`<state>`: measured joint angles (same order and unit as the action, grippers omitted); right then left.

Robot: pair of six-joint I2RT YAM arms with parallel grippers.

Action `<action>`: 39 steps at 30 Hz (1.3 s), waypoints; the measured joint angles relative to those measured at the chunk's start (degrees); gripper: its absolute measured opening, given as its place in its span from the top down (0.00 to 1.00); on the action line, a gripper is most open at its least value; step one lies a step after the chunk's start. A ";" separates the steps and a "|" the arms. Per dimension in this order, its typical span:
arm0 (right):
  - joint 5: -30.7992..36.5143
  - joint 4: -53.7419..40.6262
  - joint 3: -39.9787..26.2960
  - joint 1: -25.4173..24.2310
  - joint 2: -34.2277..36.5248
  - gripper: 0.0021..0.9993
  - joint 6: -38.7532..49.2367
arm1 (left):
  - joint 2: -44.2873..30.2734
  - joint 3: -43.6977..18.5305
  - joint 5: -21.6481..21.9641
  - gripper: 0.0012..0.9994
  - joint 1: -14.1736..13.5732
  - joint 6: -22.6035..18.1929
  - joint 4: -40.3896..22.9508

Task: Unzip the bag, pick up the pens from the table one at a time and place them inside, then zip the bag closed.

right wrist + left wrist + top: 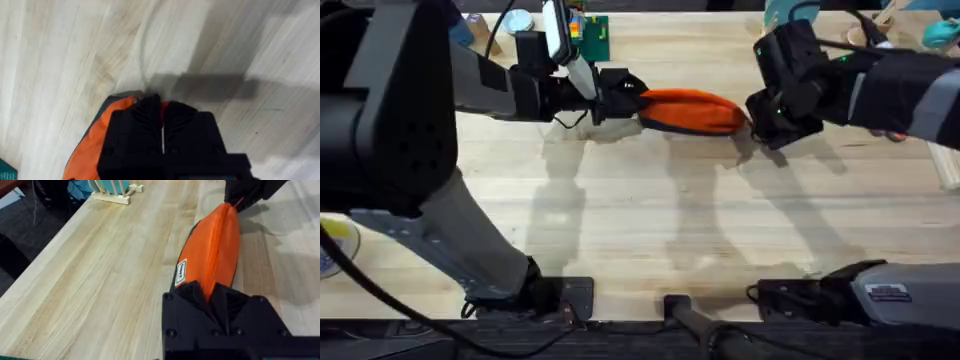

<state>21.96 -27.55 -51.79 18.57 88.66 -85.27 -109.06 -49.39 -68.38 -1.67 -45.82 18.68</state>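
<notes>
Overhead, the bag is held above the surface toward 12 o'clock, my left jaws and right jaws pinching opposite ends; my left wrist view adds its label.

The pencil pouch is bright orange with a dark navy strip along its base, and a small white label with dark print sits near one end. Both grippers, the left and the right, are black. The table is pale wood, streaked with fine plank grain, and a cream-coloured slotted rack stands on it
</notes>
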 joint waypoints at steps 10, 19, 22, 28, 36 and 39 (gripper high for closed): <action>3.94 0.03 4.26 -1.44 0.06 0.71 -2.98 | 0.00 0.00 0.75 0.96 1.94 -0.02 0.17; 5.29 3.33 3.16 -1.35 0.07 0.00 3.38 | 0.00 0.00 0.92 0.96 2.45 0.00 0.17; 5.29 2.68 2.70 -0.84 0.05 0.00 7.44 | 0.00 0.00 0.90 0.96 2.47 -0.02 0.17; 5.29 2.49 -1.44 1.90 -3.09 0.00 14.54 | 0.00 0.00 0.87 0.96 2.47 0.00 0.17; 5.29 2.72 -6.68 6.14 -8.06 0.00 19.82 | 0.00 0.00 0.87 0.96 2.47 -0.01 0.17; 5.29 2.91 -6.88 7.06 -8.69 0.00 20.45 | 0.00 0.00 0.87 0.96 2.46 -0.01 0.17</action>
<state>27.24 -24.64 -58.66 25.63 79.96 -64.82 -109.06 -49.39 -67.51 0.79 -45.83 18.85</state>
